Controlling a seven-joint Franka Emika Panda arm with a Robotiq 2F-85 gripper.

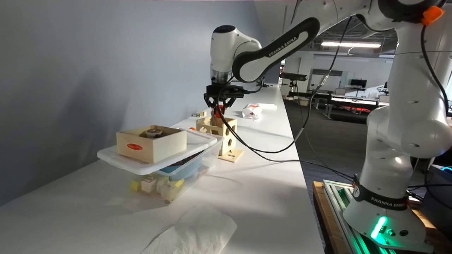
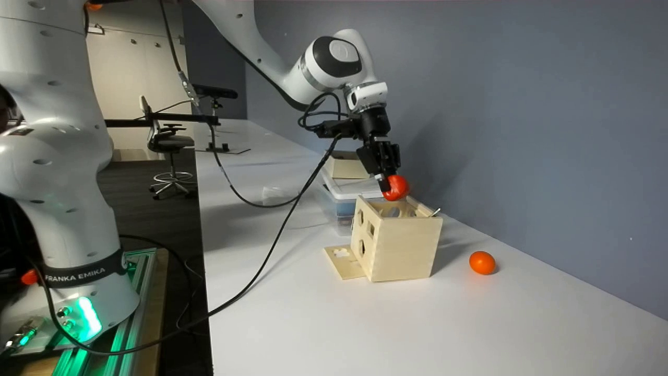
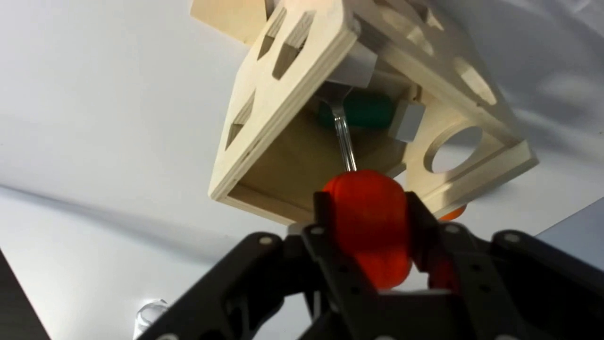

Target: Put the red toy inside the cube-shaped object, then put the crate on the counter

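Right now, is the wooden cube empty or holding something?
Not empty: the wrist view shows a green piece and a metal utensil in the wooden cube.

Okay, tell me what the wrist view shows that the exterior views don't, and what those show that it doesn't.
Only the wrist view shows the green piece lying inside the cube-shaped object.

Only the exterior views show the crate and the robot's base.

Both share the gripper holding the red toy at the cube-shaped object's open top, the orange ball, partly hidden in the wrist view, and the counter.
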